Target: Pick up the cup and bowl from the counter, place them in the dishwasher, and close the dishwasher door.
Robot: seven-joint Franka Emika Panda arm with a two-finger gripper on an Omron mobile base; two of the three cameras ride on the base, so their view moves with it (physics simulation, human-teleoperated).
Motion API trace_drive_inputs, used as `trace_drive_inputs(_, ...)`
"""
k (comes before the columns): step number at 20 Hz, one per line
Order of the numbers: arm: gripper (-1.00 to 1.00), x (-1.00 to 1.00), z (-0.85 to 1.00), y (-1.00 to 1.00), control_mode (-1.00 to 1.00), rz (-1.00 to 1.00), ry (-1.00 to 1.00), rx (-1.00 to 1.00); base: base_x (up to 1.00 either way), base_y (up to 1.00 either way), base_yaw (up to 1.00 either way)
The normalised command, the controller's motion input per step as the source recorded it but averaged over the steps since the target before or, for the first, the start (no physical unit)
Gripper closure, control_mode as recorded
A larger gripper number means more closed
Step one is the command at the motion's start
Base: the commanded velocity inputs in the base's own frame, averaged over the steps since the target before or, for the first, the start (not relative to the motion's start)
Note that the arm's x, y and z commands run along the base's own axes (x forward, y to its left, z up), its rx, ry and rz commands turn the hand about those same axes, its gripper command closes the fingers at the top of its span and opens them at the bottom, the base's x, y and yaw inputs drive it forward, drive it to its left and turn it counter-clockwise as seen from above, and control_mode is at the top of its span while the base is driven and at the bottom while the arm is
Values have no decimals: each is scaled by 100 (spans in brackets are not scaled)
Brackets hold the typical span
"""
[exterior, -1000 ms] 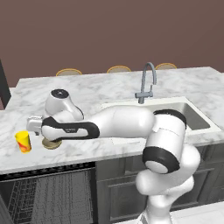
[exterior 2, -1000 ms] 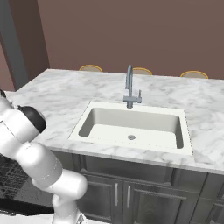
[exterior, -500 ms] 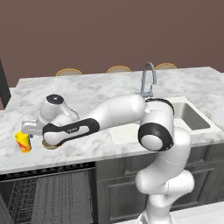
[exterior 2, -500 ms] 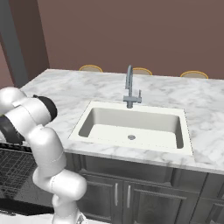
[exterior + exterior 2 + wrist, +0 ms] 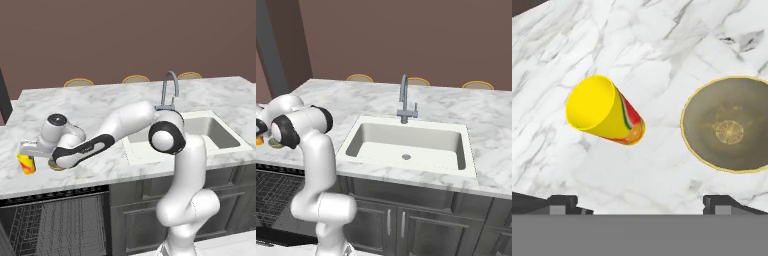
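The yellow cup [image 5: 604, 111] with red-orange blotches stands on the white marble counter [image 5: 662, 45], and the tan-olive bowl [image 5: 729, 131] rests just to its right. In the hand view my gripper [image 5: 641, 202] hovers above both, open, with nothing between its fingertips [image 5: 558, 202]. From the left base view the gripper [image 5: 26, 152] hangs right over the cup [image 5: 26, 164] near the counter's left front edge. There the bowl [image 5: 54, 166] is mostly hidden under my forearm. The dishwasher [image 5: 52, 220] stands open below, its wire racks visible.
A cream sink [image 5: 200, 132] with a grey tap [image 5: 167, 90] lies to the right on the counter [image 5: 100, 105]. Round tan stool tops [image 5: 78, 82] line the far edge. Dark grey cabinets [image 5: 421, 220] sit under the sink. The dishwasher rack [image 5: 271, 192] shows beside my base.
My arm has stretched out further left and the hand has come over the cup. Cup and bowl have not moved; the gripper stays open.
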Motion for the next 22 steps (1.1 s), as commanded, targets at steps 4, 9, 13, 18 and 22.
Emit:
trace_drive_inputs(4, -100, 36, 0, 21, -100, 0, 0, 0, 0, 0, 0)
trace_drive_inputs(9, -100, 34, -1, 8, -100, 0, 0, 0, 0, 0, 0)
trace_drive_inputs(13, -100, 34, -14, 0, -100, 0, 0, 0, 0, 0, 0)
trace_drive_inputs(18, -100, 38, -29, 1, -100, 0, 0, 0, 0, 0, 0)
trace_drive_inputs(22, -100, 42, -24, 17, -100, 0, 0, 0, 0, 0, 0)
